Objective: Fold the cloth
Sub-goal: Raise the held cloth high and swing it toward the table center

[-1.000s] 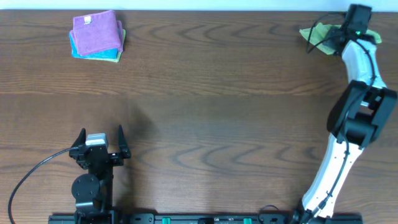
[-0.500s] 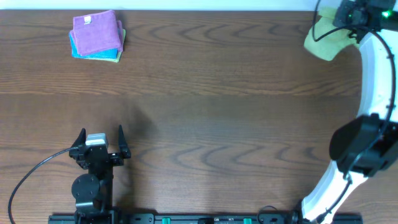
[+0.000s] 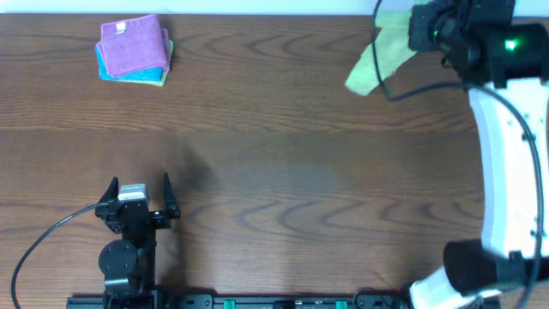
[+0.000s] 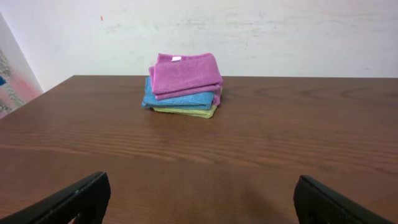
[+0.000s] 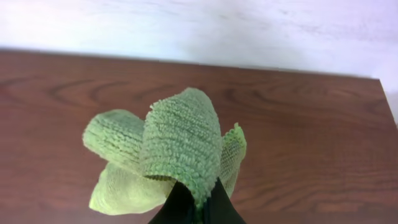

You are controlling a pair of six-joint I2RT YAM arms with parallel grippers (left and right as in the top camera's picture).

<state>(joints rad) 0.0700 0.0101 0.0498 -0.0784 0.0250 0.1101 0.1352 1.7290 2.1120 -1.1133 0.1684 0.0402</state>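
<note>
The lime-green cloth [image 3: 376, 57] hangs bunched from my right gripper [image 3: 413, 31] above the table's back right. In the right wrist view the cloth [image 5: 165, 155] drapes in crumpled folds over the shut fingers [image 5: 198, 208], lifted off the wood. Its white tag is hidden. My left gripper [image 3: 139, 199] is open and empty near the front left edge; in the left wrist view its fingertips [image 4: 199, 199] are spread wide over bare table.
A stack of folded cloths, purple on top of blue and green [image 3: 133, 49], sits at the back left; it also shows in the left wrist view [image 4: 183, 84]. The brown wooden table [image 3: 283, 172] ends at a white wall at the back.
My right arm has lifted the green cloth off the back right corner and carried it leftward, toward the table's middle. The left arm has not moved.
</note>
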